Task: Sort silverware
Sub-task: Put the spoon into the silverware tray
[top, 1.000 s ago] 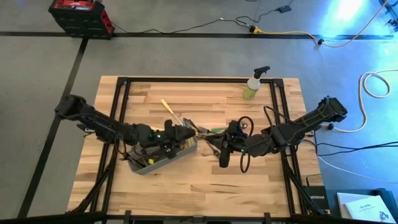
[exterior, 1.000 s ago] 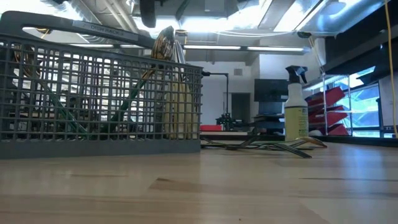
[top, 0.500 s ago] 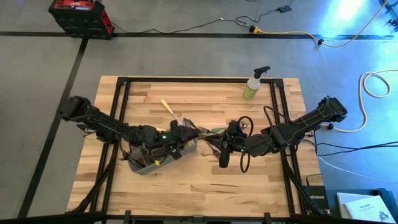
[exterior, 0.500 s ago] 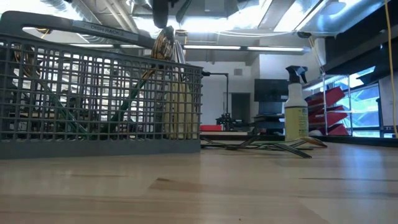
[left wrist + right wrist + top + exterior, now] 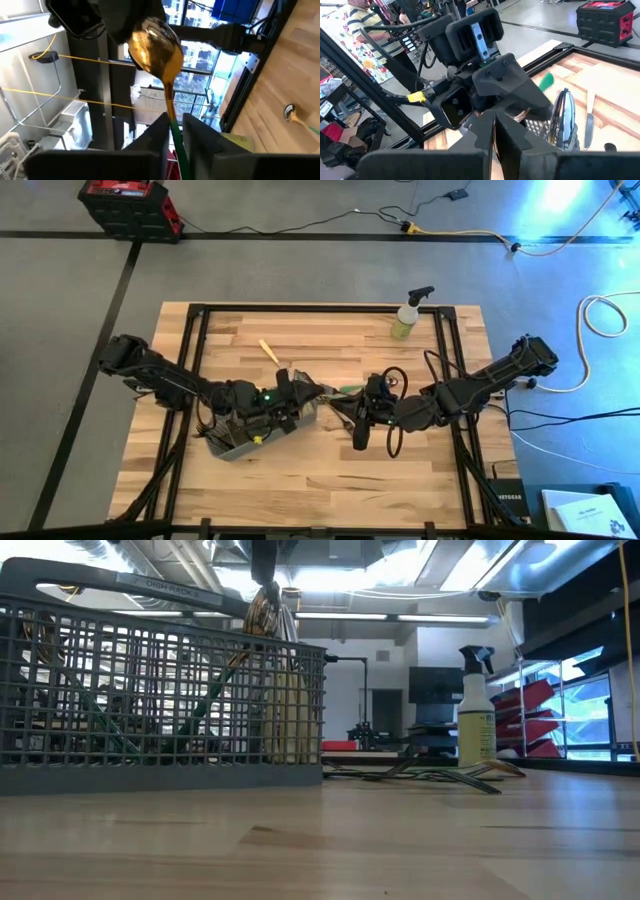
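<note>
A gold-headed spoon (image 5: 156, 50) with a green handle stands above the grey mesh caddy (image 5: 262, 427), its handle pinched between the left gripper (image 5: 174, 131) fingers. Loose silverware (image 5: 440, 773) lies on the table (image 5: 340, 480) near the right gripper (image 5: 360, 427), which is closed on the head end of the spoon.

- Two dark, jointed arms are seen, with black cables looped along them.
- A green light is shown on the left arm (image 5: 262, 396).
- A yellow tag is carried near its wrist.
</note>
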{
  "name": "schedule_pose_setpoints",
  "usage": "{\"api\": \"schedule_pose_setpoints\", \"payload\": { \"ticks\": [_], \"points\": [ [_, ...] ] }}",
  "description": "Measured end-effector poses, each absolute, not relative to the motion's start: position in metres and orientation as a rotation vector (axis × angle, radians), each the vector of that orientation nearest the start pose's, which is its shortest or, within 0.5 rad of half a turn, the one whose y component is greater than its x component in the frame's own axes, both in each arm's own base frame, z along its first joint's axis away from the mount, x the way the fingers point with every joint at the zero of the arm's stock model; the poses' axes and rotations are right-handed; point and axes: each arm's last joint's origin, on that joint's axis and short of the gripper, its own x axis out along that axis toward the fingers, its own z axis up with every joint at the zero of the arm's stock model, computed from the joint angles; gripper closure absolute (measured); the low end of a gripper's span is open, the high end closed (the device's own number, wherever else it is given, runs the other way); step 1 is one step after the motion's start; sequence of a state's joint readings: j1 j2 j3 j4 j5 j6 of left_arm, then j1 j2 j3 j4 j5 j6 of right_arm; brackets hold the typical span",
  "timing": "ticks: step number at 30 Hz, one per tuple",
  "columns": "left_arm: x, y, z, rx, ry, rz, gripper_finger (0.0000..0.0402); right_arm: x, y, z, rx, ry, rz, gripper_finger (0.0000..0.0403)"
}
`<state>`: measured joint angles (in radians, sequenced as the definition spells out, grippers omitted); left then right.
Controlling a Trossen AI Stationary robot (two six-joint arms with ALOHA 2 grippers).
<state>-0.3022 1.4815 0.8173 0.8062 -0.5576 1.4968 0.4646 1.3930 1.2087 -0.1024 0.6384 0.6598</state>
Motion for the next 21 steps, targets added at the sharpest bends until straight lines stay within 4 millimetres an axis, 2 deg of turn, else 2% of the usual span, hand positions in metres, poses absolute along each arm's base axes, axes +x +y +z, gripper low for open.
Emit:
{"api": "schedule_pose_setpoints", "payload": {
  "ticks": [3, 10, 14, 17, 21],
  "points": [
    [0.306, -0.084, 0.277, 1.420, 0.070, 0.306, 0.0397, 0.287, 0.125, 0.351, 0.495, 0.178, -0.250, 0.0403],
    [0.304, -0.087, 0.278, 1.417, 0.093, 0.336, 0.0402, 0.286, 0.124, 0.349, 0.412, 0.210, -0.244, 0.0402],
    [0.304, -0.086, 0.278, 1.405, 0.114, 0.352, 0.0401, 0.285, 0.129, 0.352, 0.272, 0.244, -0.136, 0.0401],
    [0.303, -0.086, 0.279, 1.386, 0.124, 0.352, 0.0401, 0.282, 0.135, 0.364, 0.143, 0.229, -0.085, 0.0401],
    [0.289, -0.086, 0.289, 1.287, 0.104, 0.295, 0.0401, 0.276, 0.148, 0.373, -0.111, 0.250, -0.007, 0.0401]
  ]
}}
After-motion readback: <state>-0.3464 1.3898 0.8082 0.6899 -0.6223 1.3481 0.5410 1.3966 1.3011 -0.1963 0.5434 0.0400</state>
